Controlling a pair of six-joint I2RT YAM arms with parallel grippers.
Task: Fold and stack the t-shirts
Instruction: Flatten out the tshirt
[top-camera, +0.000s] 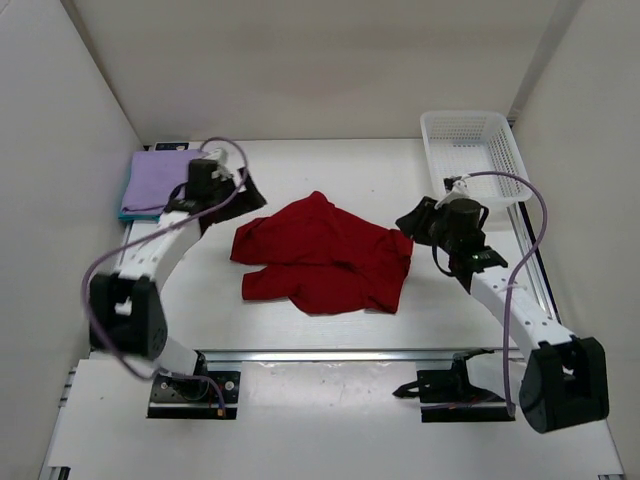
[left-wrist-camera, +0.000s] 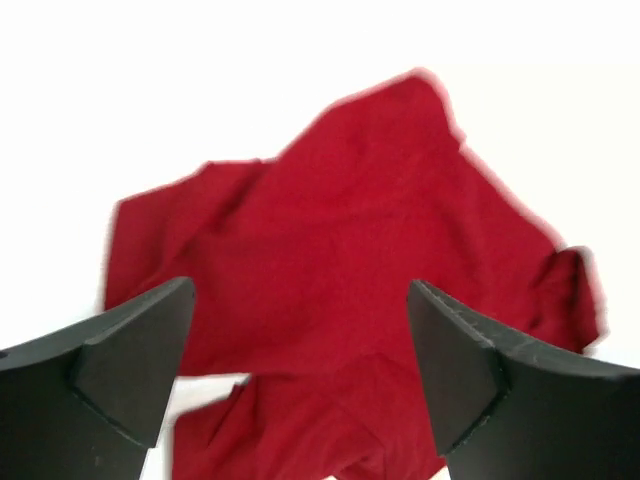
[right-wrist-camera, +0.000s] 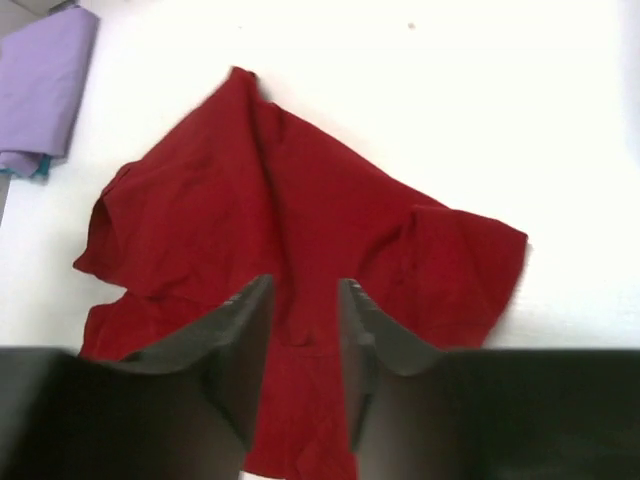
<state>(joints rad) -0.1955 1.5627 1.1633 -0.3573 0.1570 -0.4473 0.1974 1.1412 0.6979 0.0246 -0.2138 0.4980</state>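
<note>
A red t-shirt (top-camera: 325, 255) lies crumpled and spread in the middle of the white table. In the top view my left gripper (top-camera: 245, 190) hovers by its far left edge, and the left wrist view shows that gripper (left-wrist-camera: 300, 290) open wide with the red t-shirt (left-wrist-camera: 340, 220) below and nothing held. My right gripper (top-camera: 415, 220) sits at the shirt's right edge. Its wrist view shows the gripper (right-wrist-camera: 305, 283) open a narrow way above the red cloth (right-wrist-camera: 280, 190). A folded lavender t-shirt (top-camera: 160, 178) rests on a teal-blue one (top-camera: 128, 208) at the back left.
A white mesh basket (top-camera: 470, 150) stands at the back right, behind the right arm. An aluminium rail (top-camera: 340, 355) runs along the near edge of the table. White walls close in the left, right and back sides.
</note>
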